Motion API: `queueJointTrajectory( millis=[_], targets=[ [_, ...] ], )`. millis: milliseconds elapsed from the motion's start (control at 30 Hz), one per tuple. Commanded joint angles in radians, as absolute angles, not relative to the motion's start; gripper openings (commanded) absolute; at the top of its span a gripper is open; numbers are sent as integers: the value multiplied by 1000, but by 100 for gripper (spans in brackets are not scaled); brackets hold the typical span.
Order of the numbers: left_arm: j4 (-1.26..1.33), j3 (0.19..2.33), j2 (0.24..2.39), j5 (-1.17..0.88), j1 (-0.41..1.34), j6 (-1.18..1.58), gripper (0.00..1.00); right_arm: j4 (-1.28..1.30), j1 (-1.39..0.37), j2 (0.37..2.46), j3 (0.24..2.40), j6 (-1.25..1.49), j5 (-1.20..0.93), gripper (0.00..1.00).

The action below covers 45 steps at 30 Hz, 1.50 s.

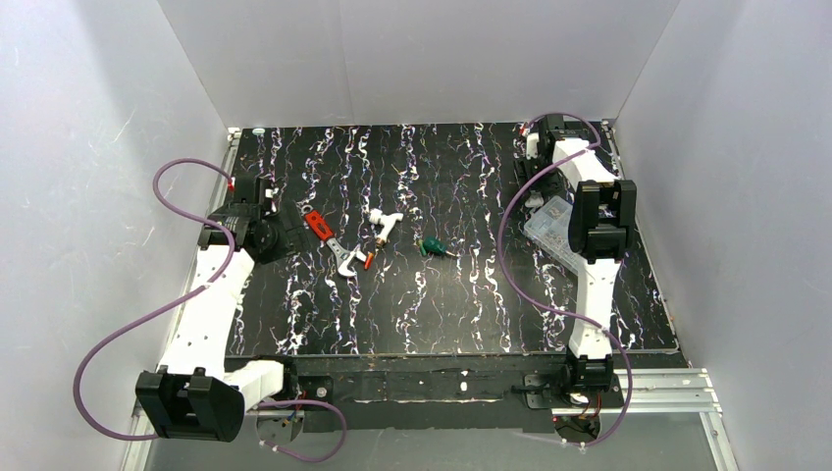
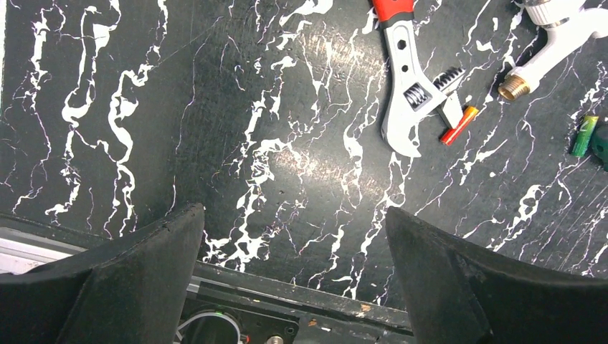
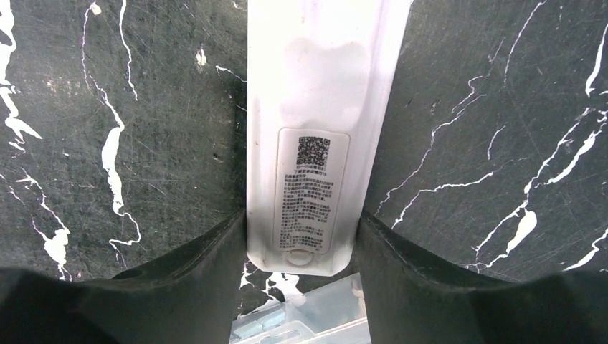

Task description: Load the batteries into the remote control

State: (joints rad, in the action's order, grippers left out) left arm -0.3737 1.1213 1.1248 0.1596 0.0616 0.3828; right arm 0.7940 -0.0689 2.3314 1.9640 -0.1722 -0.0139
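My right gripper (image 3: 301, 222) is shut on the white remote control (image 3: 315, 86), gripping its end from both sides. The remote's back faces the right wrist camera and shows a printed label. In the top view my right gripper (image 1: 598, 211) hangs over the table's right side and the remote is hidden under it. One red-orange battery (image 2: 459, 125) lies beside the wrench jaw; it also shows in the top view (image 1: 369, 260). My left gripper (image 2: 294, 215) is open and empty, at the table's left edge (image 1: 250, 224), well short of the battery.
A red-handled adjustable wrench (image 2: 409, 86) and a white plastic tap (image 2: 559, 36) lie mid-table. A green-handled screwdriver (image 1: 432, 247) lies to their right; a small green cylinder (image 2: 584, 135) lies near it. A clear plastic compartment box (image 1: 554, 226) sits under my right gripper.
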Motion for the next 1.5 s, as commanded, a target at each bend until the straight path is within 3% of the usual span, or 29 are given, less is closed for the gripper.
queueJointTrajectory(
  millis=[0, 167, 400, 533, 767, 1067, 1467],
  targets=[
    [-482, 1166, 1126, 155, 57, 377, 99, 824, -74, 2366, 1995, -181, -5, 57],
    [-501, 1193, 1130, 150, 57, 375, 99, 817, -74, 2339, 2007, -180, -5, 40],
    [-546, 1263, 1144, 134, 57, 376, 100, 807, -74, 2193, 2052, -172, 43, 32],
    [-577, 1313, 1150, 115, 57, 416, 99, 808, -77, 2076, 2057, -105, -59, 23],
    [-560, 1377, 1147, 3, 57, 464, 99, 676, -130, 1853, 1856, 36, -277, 16],
    [-463, 1408, 1168, -401, 88, 697, 99, 553, -391, 1578, 1598, 257, -407, 8],
    [-71, 1232, 1099, -363, 282, 862, 99, 286, -555, 1387, 1287, 590, -692, 1]
  ],
)
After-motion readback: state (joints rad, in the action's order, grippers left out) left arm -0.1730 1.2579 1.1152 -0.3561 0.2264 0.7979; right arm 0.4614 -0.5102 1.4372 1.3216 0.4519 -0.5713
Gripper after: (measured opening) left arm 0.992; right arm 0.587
